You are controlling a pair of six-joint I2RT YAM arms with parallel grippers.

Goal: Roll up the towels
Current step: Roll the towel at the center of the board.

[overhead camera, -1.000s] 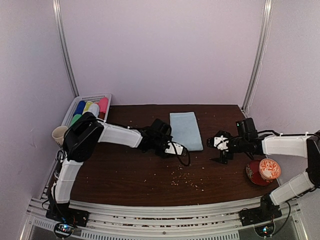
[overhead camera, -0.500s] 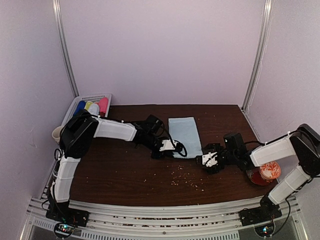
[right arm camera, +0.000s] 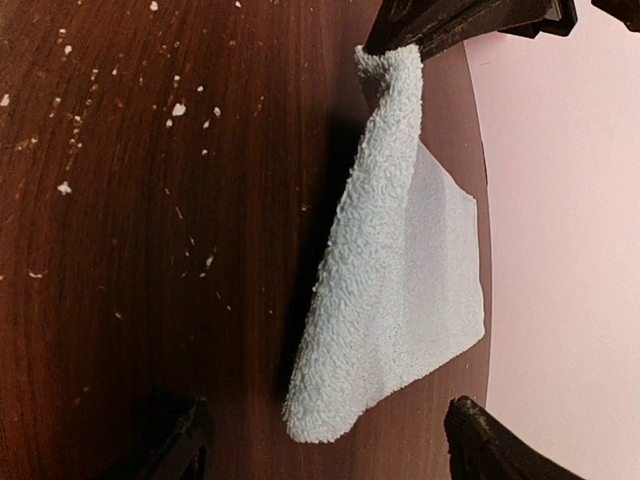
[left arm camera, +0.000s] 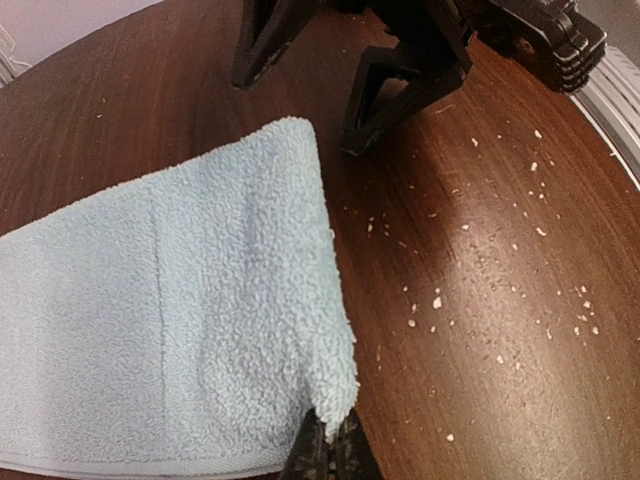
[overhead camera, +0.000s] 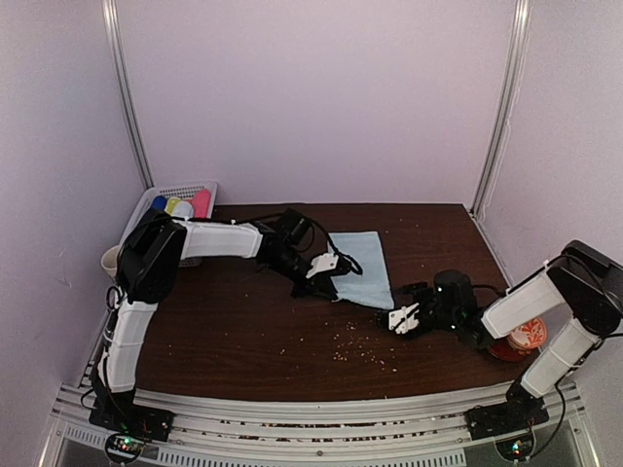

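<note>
- Crumbs (overhead camera: 355, 350) dot the near part of the table (overhead camera: 243, 331)
- Right tool (overhead camera: 391, 317), fingers apart, sits low with the near right corner of the towel (overhead camera: 358, 255) just ahead of them, ungripped
- Left tool (left arm camera: 325, 452) is clamped on the near left corner
- The towel lies mid-table, unrolled; the step looks like taking its near edge, so next the right tool should close on its corner, then both roll it away
- Basket (overhead camera: 185, 195) of coloured rolls stands far left

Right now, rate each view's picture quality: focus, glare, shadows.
Top external: evenly lit but soft, crumbs barely resolved. Left wrist: towel pile crisp, pale sheen on the table, edges bowed by the wide lens. Right wrist: towel sharp, dark shadow on the wood beside it, wall washed out pink.
</note>
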